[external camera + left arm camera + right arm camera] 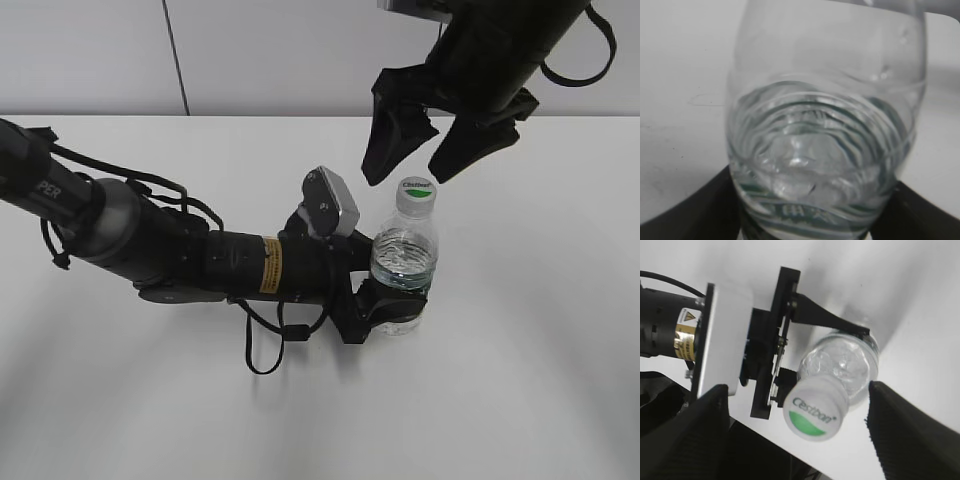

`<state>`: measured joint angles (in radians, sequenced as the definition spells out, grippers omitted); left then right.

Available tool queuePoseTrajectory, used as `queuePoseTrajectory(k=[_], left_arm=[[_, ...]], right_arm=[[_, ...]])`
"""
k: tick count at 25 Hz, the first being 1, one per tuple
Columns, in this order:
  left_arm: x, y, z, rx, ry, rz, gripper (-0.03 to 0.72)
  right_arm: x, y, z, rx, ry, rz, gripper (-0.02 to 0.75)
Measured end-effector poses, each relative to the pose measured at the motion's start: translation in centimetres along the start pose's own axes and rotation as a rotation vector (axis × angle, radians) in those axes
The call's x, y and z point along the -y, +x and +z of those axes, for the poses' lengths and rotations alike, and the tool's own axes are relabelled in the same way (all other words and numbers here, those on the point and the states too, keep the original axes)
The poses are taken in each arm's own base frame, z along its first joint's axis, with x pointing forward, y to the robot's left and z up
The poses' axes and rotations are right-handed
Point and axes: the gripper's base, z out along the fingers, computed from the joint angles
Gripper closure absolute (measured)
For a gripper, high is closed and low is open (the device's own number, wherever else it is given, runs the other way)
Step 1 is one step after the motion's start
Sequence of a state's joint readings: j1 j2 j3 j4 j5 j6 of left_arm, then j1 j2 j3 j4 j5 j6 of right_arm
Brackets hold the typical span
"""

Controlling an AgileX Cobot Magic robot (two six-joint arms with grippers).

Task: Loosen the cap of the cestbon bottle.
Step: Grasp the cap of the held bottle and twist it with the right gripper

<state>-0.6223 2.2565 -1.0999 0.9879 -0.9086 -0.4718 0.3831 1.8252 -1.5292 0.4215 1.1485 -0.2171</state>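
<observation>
The cestbon bottle stands upright on the white table, clear and part full of water. My left gripper is shut on its lower body from the left. In the left wrist view the bottle fills the frame between the dark fingers. The white cap with its green mark sits on the neck. My right gripper hangs open just above the cap and touches nothing. In the right wrist view the cap lies between the spread fingers with a gap on each side.
The white table stretches around the bottle, with a pale wall behind it. The left arm and its cables lie low across the left half of the table. The right arm comes down from the top right.
</observation>
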Motion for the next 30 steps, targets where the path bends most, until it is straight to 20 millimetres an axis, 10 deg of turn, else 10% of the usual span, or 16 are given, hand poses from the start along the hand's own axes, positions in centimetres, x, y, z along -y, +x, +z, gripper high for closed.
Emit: queuePoseTrajectory(k=[13,30], left_arm=[[0.00,0.01,0.00,-0.001,0.000,0.000,0.170],[0.00,0.01,0.00,-0.001,0.000,0.000,0.170]], right_arm=[[-0.16,0.38,-0.01,-0.044,-0.010,0.357,0.159],[0.37,0.33,0.93,-0.068,0.027,0.366,0.220]])
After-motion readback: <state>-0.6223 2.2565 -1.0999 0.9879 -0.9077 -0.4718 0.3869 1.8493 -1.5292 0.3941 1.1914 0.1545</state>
